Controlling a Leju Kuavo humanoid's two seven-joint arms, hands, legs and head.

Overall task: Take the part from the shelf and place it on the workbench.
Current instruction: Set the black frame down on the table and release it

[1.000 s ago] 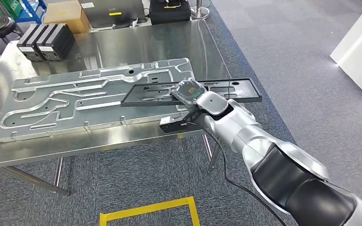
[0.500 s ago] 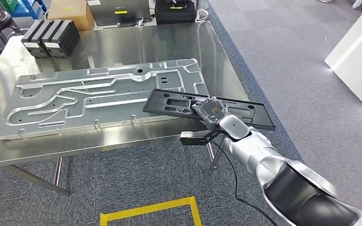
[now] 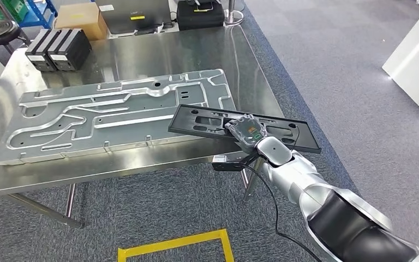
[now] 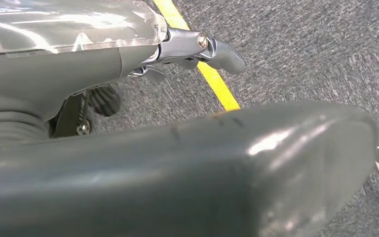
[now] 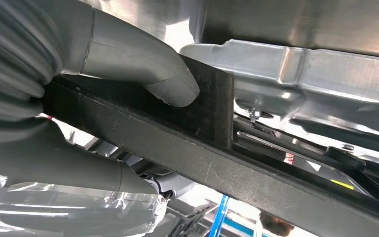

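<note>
A long flat black plastic part (image 3: 207,121) with cut-outs lies tilted across the right front corner of the steel workbench (image 3: 158,52), its left end over a large aluminium plate (image 3: 114,112) and its right end past the table edge. My right hand (image 3: 246,131) grips the part's near edge around its middle. In the right wrist view the thumb (image 5: 143,69) presses one face of the black part (image 5: 202,148) and the other fingers wrap the opposite side. My left hand (image 4: 128,148) hangs over grey carpet, its fingers extended and holding nothing.
Two black boxes (image 3: 57,48) stand at the workbench's far left. A cardboard box (image 3: 79,19) and dark cases (image 3: 199,12) sit behind the table. Yellow tape (image 3: 172,243) marks the carpet in front. A white panel (image 3: 414,60) stands at the right.
The right hand has drawn the black part toward me and to the right, so more of it overhangs the table's corner. The camera has shifted a little.
</note>
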